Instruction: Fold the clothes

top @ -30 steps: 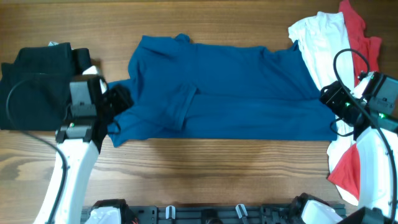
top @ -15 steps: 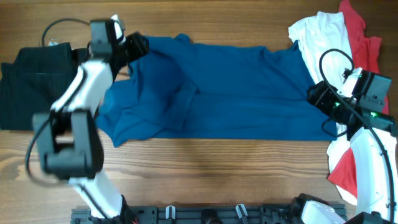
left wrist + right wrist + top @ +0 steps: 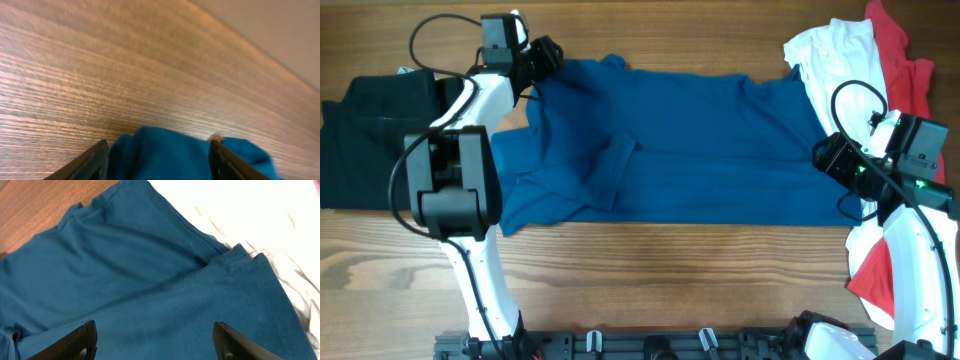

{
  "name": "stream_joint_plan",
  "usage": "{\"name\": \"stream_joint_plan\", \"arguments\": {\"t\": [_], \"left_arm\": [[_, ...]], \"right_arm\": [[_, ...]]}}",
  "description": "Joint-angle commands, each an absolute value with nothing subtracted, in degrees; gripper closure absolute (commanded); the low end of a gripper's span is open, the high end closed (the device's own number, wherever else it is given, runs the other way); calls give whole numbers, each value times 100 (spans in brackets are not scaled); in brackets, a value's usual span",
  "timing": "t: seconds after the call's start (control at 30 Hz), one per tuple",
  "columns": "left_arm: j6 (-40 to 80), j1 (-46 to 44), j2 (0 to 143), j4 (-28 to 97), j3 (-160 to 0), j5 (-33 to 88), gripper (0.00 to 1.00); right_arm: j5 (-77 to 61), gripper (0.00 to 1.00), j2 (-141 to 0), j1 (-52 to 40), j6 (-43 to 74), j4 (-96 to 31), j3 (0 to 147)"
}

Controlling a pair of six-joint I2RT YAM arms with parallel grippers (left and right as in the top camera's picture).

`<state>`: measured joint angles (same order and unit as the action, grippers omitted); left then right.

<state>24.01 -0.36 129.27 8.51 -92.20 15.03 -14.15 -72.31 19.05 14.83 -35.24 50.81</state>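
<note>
A large royal-blue shirt (image 3: 690, 150) lies spread flat across the middle of the table, one sleeve folded in at the left. My left gripper (image 3: 545, 55) is at its far left corner. In the left wrist view the jaws (image 3: 159, 146) are open, with a bunched blue edge (image 3: 165, 155) between them. My right gripper (image 3: 825, 158) hovers over the shirt's right part. In the right wrist view its jaws (image 3: 155, 332) are open above flat blue cloth (image 3: 125, 270). A black garment (image 3: 370, 130) lies at the left. White (image 3: 840, 60) and red (image 3: 905, 60) garments lie at the right.
The red cloth also shows under my right arm at the front right (image 3: 880, 275). White cloth (image 3: 260, 220) borders the shirt in the right wrist view. Bare wood table (image 3: 650, 270) runs along the front, and a dark rail sits at the table's front edge (image 3: 650, 345).
My left arm swung from the shirt's near left sleeve up to its far left corner. My right gripper shifted slightly left over the shirt's right side.
</note>
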Motion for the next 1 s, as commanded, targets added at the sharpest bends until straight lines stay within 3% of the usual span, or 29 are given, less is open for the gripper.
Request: {"name": "stream_joint_plan", "arguments": {"t": [0.0, 0.17, 0.37, 0.47, 0.63, 0.97], "left_arm": [[2265, -180, 13172, 757, -9327, 1498, 41], [2222, -316, 13238, 679, -9327, 1494, 47], [2226, -342, 13240, 672, -9327, 1494, 66], [2226, -336, 13238, 694, -9327, 1494, 69], [2228, -338, 13190, 932, -9330, 1494, 90], [2237, -338, 12794, 2099, -9327, 1284, 94]], "right_arm": [[-1507, 26, -7188, 1876, 1365, -3542, 5148], [-1509, 26, -7188, 1876, 1367, -3548, 5148], [-1507, 26, -7188, 1876, 1363, -3568, 5148], [-1507, 26, -7188, 1876, 1363, -3568, 5148], [-1505, 33, -7188, 1876, 1361, -3575, 5140], [-1507, 39, -7190, 1876, 1356, -3667, 5135]]}}
